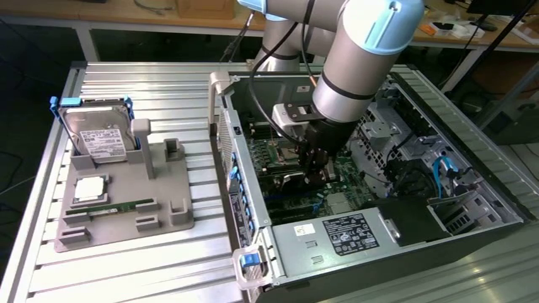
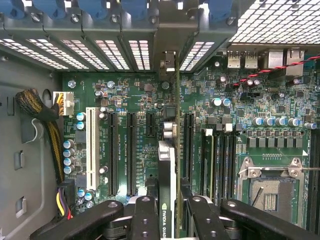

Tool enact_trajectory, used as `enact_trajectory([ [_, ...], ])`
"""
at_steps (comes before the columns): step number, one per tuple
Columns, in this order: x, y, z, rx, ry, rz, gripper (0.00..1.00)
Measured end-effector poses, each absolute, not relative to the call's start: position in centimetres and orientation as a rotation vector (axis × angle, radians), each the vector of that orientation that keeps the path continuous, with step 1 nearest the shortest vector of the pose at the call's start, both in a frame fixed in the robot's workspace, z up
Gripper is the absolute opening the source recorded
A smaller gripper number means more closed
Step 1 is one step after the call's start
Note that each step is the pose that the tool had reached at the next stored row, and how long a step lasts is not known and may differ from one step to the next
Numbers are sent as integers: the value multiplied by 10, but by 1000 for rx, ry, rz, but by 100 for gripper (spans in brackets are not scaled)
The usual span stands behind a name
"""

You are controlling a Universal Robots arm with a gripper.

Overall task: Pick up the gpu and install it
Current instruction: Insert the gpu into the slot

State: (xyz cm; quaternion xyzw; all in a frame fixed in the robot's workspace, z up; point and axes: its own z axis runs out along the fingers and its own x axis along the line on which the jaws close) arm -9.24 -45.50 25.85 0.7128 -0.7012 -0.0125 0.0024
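Observation:
The gpu [image 2: 166,162] is a thin dark card seen edge-on, with an NVIDIA label on its black face. My gripper [image 2: 172,216] is shut on its upper edge, one black finger [image 2: 145,215] on each side. The card stands upright over the green motherboard [image 2: 130,100], between the long black expansion slots [image 2: 131,150]. Its metal end bracket [image 2: 170,55] reaches the case's rear slot openings. Whether its edge sits in a slot I cannot tell. In the exterior view my gripper [image 1: 316,169] is down inside the open computer case [image 1: 252,252].
A CPU socket [image 2: 272,192] and a cable bundle [image 2: 45,125] flank the card. Beside the case, on the exterior view's left, a grey fixture [image 1: 168,208] holds a hard drive [image 1: 101,136], a processor [image 1: 91,189] and a green memory stick [image 1: 118,207]. A power supply [image 1: 337,237] fills the case's near end.

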Motion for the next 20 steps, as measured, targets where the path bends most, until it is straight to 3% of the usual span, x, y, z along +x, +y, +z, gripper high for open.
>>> enact_trajectory([
  [20,-92,-450,258,2234,-2202,-39,27],
])
